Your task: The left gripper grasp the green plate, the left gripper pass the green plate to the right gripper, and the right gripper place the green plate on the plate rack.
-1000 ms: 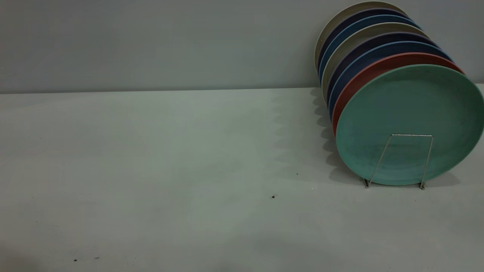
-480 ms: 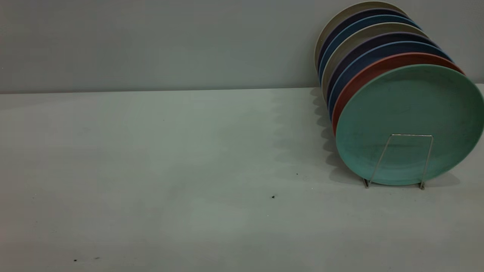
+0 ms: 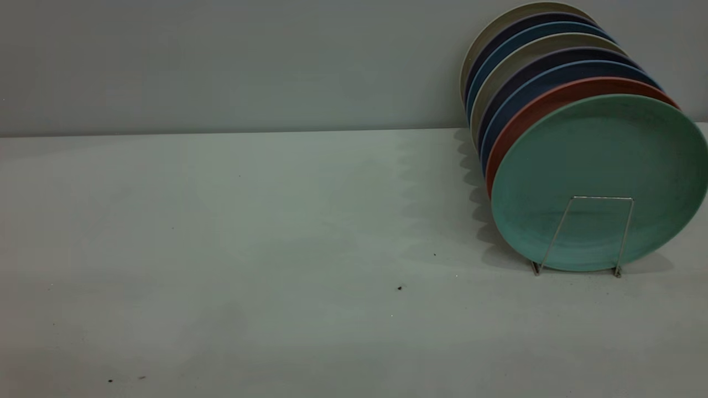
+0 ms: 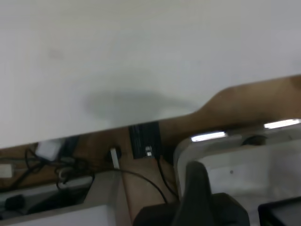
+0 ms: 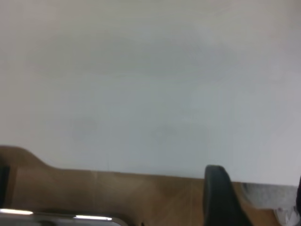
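The green plate (image 3: 597,160) stands upright at the front of a row of plates in the plate rack (image 3: 603,197), at the table's right in the exterior view. The rack's front wire loop crosses the plate's lower face. Neither gripper shows in the exterior view. The left gripper (image 4: 237,188) appears only in the left wrist view, open and empty, over the table's edge. The right gripper (image 5: 257,188) appears only in the right wrist view, open and empty, also at the table's edge. Both are away from the plate.
Behind the green plate stand a salmon-pink plate (image 3: 531,113), then several blue, dark and beige plates (image 3: 553,72). The pale table (image 3: 276,249) runs left of the rack. Beyond its edge the left wrist view shows brown floor with cables (image 4: 70,169).
A faint shadow at the table's front left has faded. The plates and the rack have not moved.
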Motion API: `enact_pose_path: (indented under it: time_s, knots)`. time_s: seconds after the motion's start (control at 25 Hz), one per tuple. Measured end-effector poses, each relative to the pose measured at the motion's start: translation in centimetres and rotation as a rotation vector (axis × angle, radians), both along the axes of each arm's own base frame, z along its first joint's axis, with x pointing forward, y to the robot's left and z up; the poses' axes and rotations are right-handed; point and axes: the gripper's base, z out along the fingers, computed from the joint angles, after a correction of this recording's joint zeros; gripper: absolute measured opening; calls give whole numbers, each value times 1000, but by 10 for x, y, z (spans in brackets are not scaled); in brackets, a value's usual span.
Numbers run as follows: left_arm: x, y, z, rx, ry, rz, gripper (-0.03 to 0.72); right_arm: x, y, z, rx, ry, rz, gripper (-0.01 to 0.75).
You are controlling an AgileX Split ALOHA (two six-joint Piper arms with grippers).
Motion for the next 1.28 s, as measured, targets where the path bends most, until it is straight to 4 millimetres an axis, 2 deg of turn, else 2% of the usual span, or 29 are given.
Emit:
enact_pose_path:
  time_s: [0.2,0.64,0.8,1.04,1.2,1.28]
  knots:
    - [-8,0,4,3,-66,1,591,-1,3,0,6,-1,68,402]
    - [-30,-1,11,8,-230,1,591,-2,3,0,9,-11,70,402]
    - [-39,-1,13,10,-292,0,591,-16,1,4,21,-114,20,402]
    - [-62,-2,15,13,-449,-8,591,-48,-1,6,23,-337,-38,402]
    - [-79,-2,13,15,-557,-10,591,-50,-1,5,24,-340,-39,402]
    - [-81,-2,12,15,-564,-10,591,-50,-1,5,24,-340,-39,402]
